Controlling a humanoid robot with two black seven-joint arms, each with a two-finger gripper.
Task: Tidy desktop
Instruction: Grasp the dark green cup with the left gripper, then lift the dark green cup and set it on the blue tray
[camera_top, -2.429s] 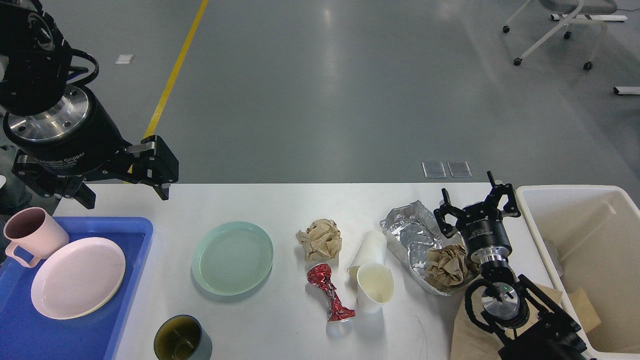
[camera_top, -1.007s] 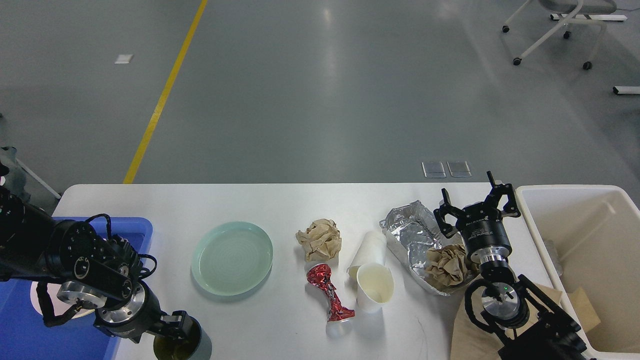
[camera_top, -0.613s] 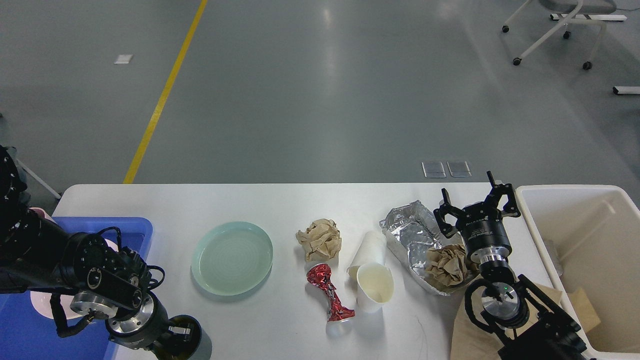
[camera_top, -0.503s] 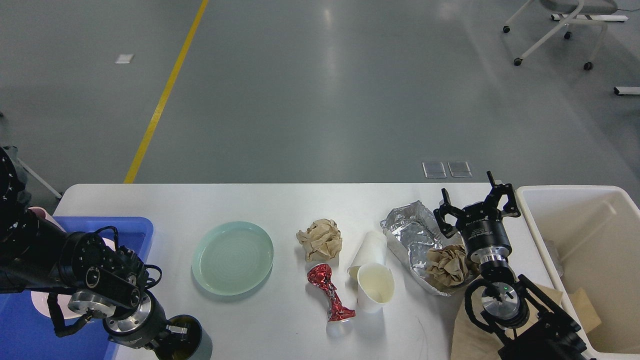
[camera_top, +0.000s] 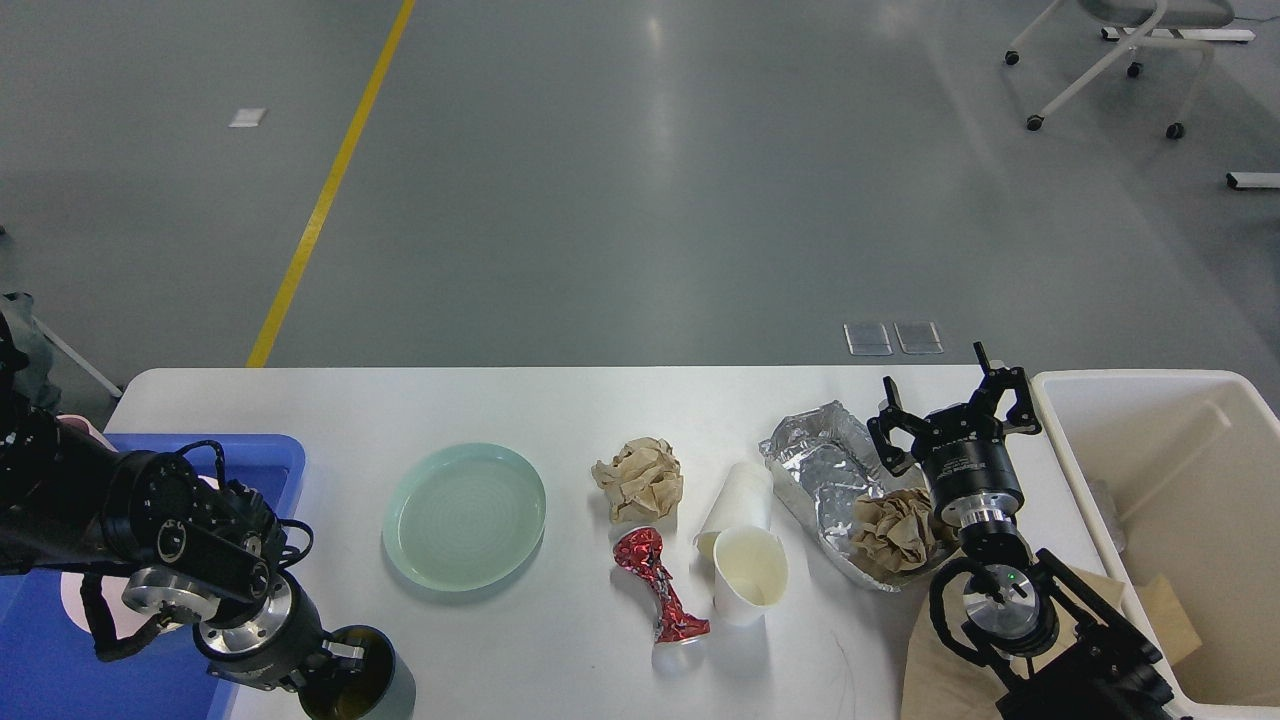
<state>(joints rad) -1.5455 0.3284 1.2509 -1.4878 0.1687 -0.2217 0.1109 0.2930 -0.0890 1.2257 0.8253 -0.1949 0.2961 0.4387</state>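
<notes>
Our left gripper (camera_top: 345, 668) sits at the dark green cup (camera_top: 358, 688) at 7 o'clock on the white surface (camera_top: 560, 405), the desktop that fills the lower half of the view. The fingers are dark against the cup and mostly hidden by the wrist, so we cannot tell how far open they are or whether they hold it. The cup's bottom is cut off by the frame edge.

Our right gripper (camera_top: 952, 402) at 4 o'clock stands open and holds nothing, fingers spread above the crumpled foil tray (camera_top: 825, 470). A brown paper wad (camera_top: 893, 530) lies in the tray, partly behind the wrist.

The blue tray (camera_top: 255, 452) at 8 o'clock is mostly hidden by our left arm. The cream bin (camera_top: 1180, 470) at 3 o'clock is cropped at the right. No writing is readable.

Mid-surface: green plate (camera_top: 465, 515), second paper wad (camera_top: 640, 478), crushed red can (camera_top: 662, 595), two paper cups (camera_top: 745, 560) touching.
</notes>
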